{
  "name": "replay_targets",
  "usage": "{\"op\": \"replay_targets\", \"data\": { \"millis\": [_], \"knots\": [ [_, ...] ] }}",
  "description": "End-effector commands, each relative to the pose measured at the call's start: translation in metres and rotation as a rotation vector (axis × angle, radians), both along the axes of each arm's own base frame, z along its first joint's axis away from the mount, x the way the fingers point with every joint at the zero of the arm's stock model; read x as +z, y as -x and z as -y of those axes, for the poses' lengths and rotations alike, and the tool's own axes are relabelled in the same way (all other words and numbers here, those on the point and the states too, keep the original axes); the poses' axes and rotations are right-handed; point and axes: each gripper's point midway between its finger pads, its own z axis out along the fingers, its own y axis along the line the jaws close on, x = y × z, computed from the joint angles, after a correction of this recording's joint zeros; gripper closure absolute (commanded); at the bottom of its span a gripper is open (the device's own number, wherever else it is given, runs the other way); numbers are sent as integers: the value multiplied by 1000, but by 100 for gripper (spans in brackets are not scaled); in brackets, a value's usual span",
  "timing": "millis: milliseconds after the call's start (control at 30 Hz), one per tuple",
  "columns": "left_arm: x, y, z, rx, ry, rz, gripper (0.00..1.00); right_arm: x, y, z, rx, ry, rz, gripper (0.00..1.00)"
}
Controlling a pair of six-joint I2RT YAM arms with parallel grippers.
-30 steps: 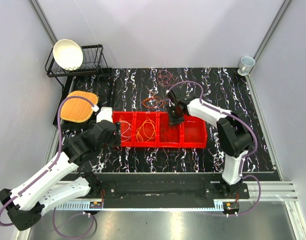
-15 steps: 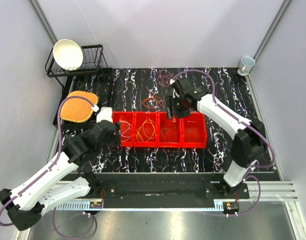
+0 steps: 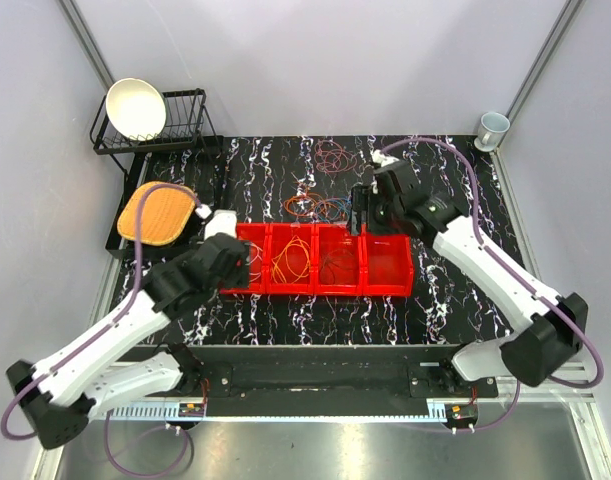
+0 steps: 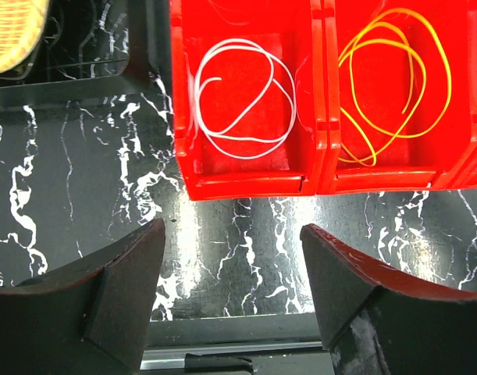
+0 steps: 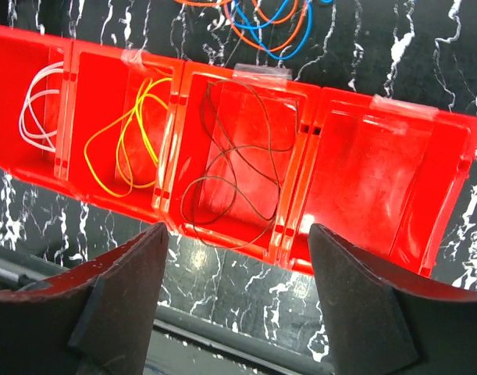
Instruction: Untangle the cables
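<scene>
So: brown cable (image 5: 238,160) now lies loose in the third compartment from the left of the red bin row (image 3: 390,285), a couple of slack crossed loops, clear of everything else. A second ago the right gripper (image 5: 236,233) was down in that compartment and nearly clenched. It has since opened and pulled up and to the far right. Jaws are spread with nothing between them, so that's a release: brown is dropped off.

Sorted so far, left to right:
- white cable (image 4: 246,109), first compartment, a few loose loops
- yellow cable (image 4: 390,86), second, a few loose overlapping loops
- brown, third
- fourth compartment looks bare

Still to do, by my read: the orange-and-blue tangle (image 3: 313,206) on the table (image 3: 455,180), just on the far side of the bins. Those strands are visibly interlaced. A separate red coil (image 3: 333,156) sits further back, apart from the tangle. It looks like one colour only, but it's too small in the top view to be sure.

Left gripper (image 4: 230,234) hangs over the table just near-side of the white cable's compartment, jaws wide and empty, same spread as a second ago.

Right arm is closest to the tangle, so I'd expect it to take the next pick.
</scene>
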Motion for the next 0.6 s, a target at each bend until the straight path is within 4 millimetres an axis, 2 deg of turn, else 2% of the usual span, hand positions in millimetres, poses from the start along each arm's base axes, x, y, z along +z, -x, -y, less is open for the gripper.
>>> {"op": "replay_targets", "data": {
  "millis": [0, 100, 133, 167, 200, 233, 267, 300, 333, 367, 400, 433, 467, 533, 567],
  "knots": [
    [30, -32, 37, -46, 62, 65, 27, 5, -12, 2, -87, -53, 94, 17],
    [39, -42, 46, -69, 40, 68, 27, 9, -25, 2, -91, -26, 137, 12],
    [39, -39, 43, -71, 22, 52, 28, 9, -30, 2, -98, -15, 143, 11],
    [40, -38, 41, -65, 15, 50, 28, 19, -38, -1, -101, -19, 167, 9],
    [42, -36, 35, -50, 8, 55, 28, 10, -47, -2, -97, 13, 158, 9],
    [38, -32, 29, -43, -8, 41, 28, 11, -55, -5, -91, 18, 163, 9],
    [36, -28, 25, -33, -8, 41, 28, 23, -66, -9, -86, 6, 188, 10],
    [31, -21, 16, -22, -9, 43, 28, 12, -80, -12, -75, 28, 166, 10],
    [26, -16, 12, -17, -11, 32, 27, 11, -87, -15, -67, 27, 160, 11],
    [26, -10, 7, -11, 10, 42, 27, 14, -104, -23, -62, 21, 164, 11],
    [15, -4, 4, -17, 6, 23, 26, 14, -111, -27, -50, 8, 154, 12],
    [12, -1, 2, -18, 12, 21, 25, 14, -119, -28, -51, 2, 147, 14],
    [13, 1, -1, 1, 40, 36, 24, 12, -133, -35, -46, -8, 145, 14],
    [12, 4, 1, -10, 66, 38, 23, 6, -142, -48, -15, -30, 122, 15],
    [14, 5, 2, -22, 74, 45, 23, 0, -154, -56, -3, -33, 115, 16]
  ]
}}
